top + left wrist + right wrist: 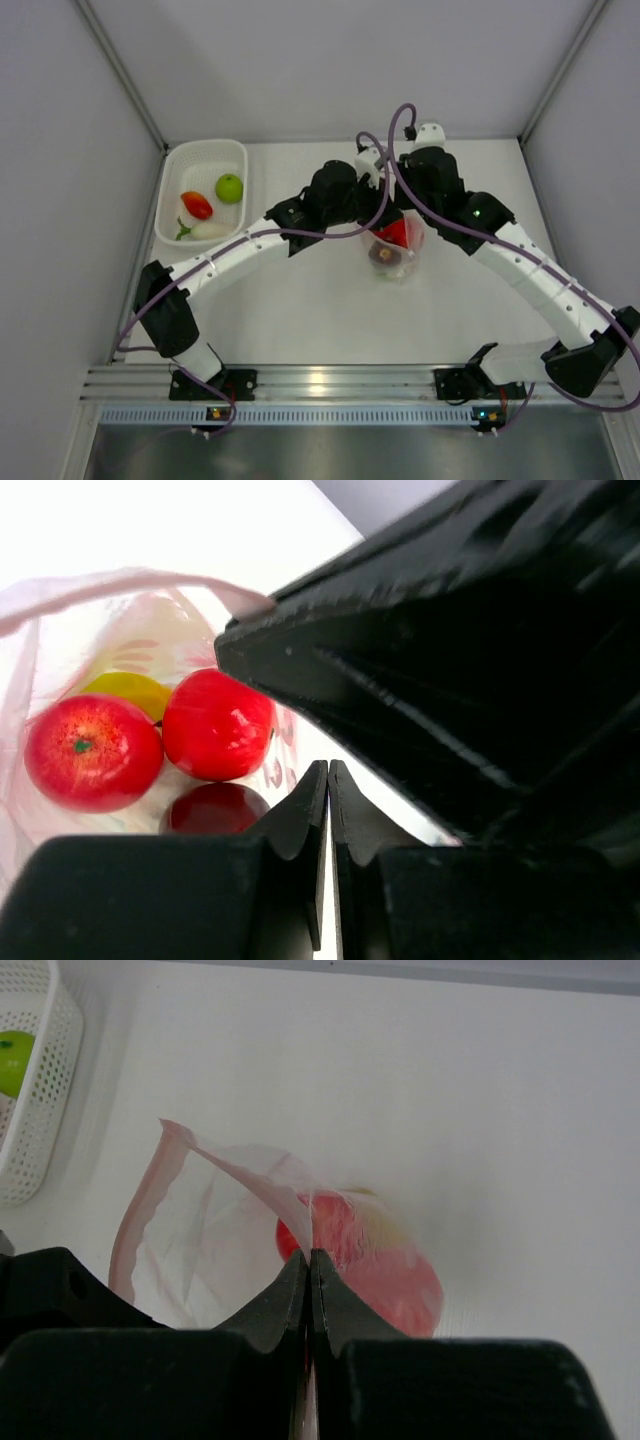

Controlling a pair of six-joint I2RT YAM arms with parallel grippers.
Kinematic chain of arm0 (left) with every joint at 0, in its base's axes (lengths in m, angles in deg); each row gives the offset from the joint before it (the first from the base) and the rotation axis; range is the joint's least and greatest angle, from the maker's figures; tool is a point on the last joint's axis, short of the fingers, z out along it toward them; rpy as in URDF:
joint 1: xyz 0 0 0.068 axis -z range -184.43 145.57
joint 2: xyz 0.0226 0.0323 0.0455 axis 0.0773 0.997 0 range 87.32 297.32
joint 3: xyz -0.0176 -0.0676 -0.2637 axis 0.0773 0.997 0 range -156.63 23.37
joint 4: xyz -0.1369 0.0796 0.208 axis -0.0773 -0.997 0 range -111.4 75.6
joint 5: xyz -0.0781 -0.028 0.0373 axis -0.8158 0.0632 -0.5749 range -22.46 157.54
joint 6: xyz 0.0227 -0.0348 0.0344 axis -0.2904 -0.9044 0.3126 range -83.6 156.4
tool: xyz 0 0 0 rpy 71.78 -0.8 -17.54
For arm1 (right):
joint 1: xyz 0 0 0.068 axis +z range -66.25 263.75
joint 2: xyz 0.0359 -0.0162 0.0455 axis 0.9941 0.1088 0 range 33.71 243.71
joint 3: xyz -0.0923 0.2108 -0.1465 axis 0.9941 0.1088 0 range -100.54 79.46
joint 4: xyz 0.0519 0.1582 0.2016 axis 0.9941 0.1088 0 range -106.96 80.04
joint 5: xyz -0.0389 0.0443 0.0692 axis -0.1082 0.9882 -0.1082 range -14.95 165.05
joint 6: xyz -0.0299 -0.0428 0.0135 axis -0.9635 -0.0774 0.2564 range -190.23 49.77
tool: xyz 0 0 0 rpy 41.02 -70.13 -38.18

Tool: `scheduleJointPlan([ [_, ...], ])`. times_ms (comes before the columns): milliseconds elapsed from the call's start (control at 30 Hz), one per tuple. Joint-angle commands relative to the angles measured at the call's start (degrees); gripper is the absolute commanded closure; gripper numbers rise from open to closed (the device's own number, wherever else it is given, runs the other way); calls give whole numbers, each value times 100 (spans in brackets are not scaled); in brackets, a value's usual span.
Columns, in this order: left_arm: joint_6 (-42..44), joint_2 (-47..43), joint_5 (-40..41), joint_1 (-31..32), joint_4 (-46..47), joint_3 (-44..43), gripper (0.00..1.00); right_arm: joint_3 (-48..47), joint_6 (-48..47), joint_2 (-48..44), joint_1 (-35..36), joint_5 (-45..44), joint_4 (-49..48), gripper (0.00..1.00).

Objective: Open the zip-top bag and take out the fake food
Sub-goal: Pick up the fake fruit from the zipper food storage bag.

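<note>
The zip-top bag (pixel 403 262) hangs at mid-table between my two wrists, its mouth pulled apart. Inside it lies fake food: two red fruits (pixel 217 723), a yellow piece (pixel 128 690) and a dark red one (pixel 212 807). My right gripper (pixel 310 1254) is shut on the bag's pinkish rim (pixel 262 1182), and film rises from its tips. My left gripper (pixel 328 766) is shut at the bag's near wall (pixel 277 770), with nothing between its tips. The right gripper's black body (pixel 470 660) looms just beyond the left one.
A white perforated basket (pixel 205 148) stands at the back left, holding a green fruit (pixel 229 188), a red one (pixel 196 205) and a white radish (pixel 205 230). Grey walls close in the table on three sides.
</note>
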Motion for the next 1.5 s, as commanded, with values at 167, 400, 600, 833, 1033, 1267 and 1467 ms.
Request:
scheduleJointPlan([
  [167, 1008, 171, -404, 56, 1526, 885, 100, 65, 107, -351, -28, 12, -268, 100],
  [400, 1430, 364, -1019, 65, 1624, 1219, 100, 153, 81, -447, -116, 65, -268, 100],
  [600, 1606, 75, -889, 74, 1624, 1745, 100, 311, 98, -544, -230, 126, -356, 100],
  [833, 1861, -5, -766, 74, 1161, 1993, 100, 390, -60, -649, -318, 363, -619, 100],
  [1033, 2125, -48, -695, 82, 666, 2010, 100, 391, -306, -615, -318, 723, -839, 100],
  [1267, 2450, -321, -740, 161, 482, 2046, 91, 66, -420, -254, -327, 1163, -743, 100],
  [1467, 1951, 4, 736, 179, -255, 1546, 89, 240, -455, -517, -318, 1496, -874, 100],
])
